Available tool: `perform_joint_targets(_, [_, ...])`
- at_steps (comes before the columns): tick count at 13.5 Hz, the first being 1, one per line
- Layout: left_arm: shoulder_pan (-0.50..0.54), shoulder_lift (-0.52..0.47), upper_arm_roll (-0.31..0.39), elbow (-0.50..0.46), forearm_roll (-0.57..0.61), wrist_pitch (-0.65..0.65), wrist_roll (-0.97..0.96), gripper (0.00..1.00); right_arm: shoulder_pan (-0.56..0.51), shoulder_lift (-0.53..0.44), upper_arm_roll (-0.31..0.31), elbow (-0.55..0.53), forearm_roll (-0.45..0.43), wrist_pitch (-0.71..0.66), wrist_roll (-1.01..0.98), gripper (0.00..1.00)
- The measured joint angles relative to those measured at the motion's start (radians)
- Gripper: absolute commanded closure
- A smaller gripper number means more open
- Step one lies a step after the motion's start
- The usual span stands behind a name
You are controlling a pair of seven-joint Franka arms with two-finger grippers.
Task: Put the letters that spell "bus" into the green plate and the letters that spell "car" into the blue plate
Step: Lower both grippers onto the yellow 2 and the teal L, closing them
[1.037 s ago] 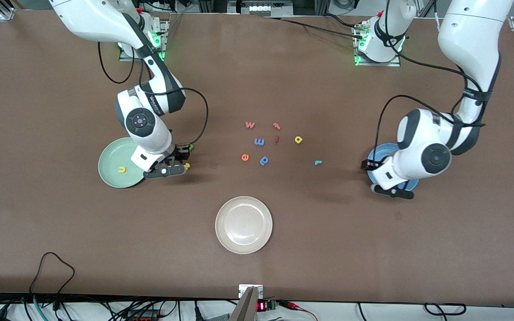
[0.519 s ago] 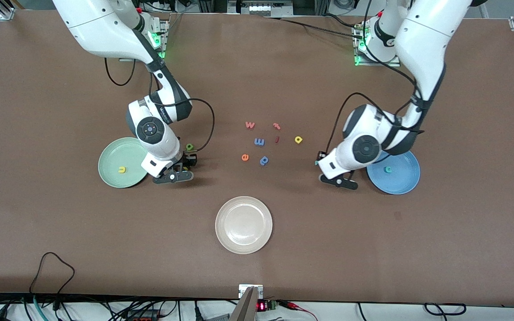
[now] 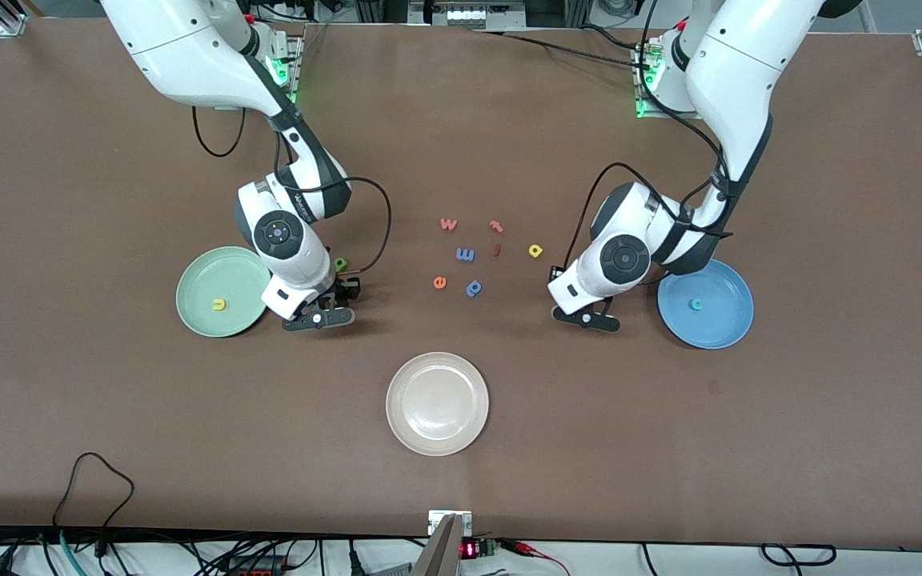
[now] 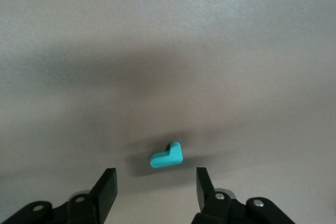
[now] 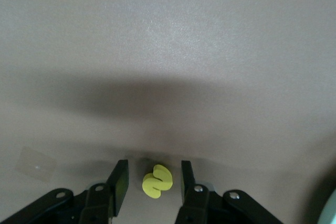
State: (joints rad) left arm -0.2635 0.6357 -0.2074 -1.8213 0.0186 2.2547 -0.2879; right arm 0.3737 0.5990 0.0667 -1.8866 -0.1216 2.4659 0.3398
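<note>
The pale green plate (image 3: 203,280) holds a yellow u (image 3: 219,304). Beside it my right gripper (image 3: 337,299) is down at the table. The right wrist view shows this gripper (image 5: 154,171) open, with the yellow s (image 5: 157,180) lying loose between its fingers. A green b (image 3: 340,263) lies just next to that hand. The blue plate (image 3: 723,320) holds a teal c (image 3: 696,304). My left gripper (image 3: 579,308) is beside that plate and hides the teal r in the front view. In the left wrist view it (image 4: 156,174) is open, the teal r (image 4: 167,156) just ahead of its fingertips. The yellow a (image 3: 535,250) lies on the table.
Other foam letters sit mid-table: an orange w (image 3: 448,224), a red one (image 3: 496,226), a blue m (image 3: 465,254), a red i (image 3: 497,250), an orange e (image 3: 439,282) and a blue p (image 3: 474,287). A white plate (image 3: 437,404) lies nearer the front camera.
My left arm swung from over the blue plate toward mid-table, stopping over the teal r with its fingers narrowing. My right gripper shifted slightly off the green plate's edge, around the yellow s.
</note>
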Motion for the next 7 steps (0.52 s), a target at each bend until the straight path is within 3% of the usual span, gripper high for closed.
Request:
perform_joint_targets(4, [0.002, 0.024, 0.001, 0.004, 0.0, 0.034, -0.051, 0.36, 0.0, 0.011, 0.0, 0.001, 0.0, 0.0, 0.0, 0.52])
perform_joint_targets(7, [0.003, 0.027, 0.002, 0.009, 0.0, 0.036, -0.081, 0.52, 0.0, 0.012, 0.0, 0.0, 0.0, -0.002, 0.0, 0.52])
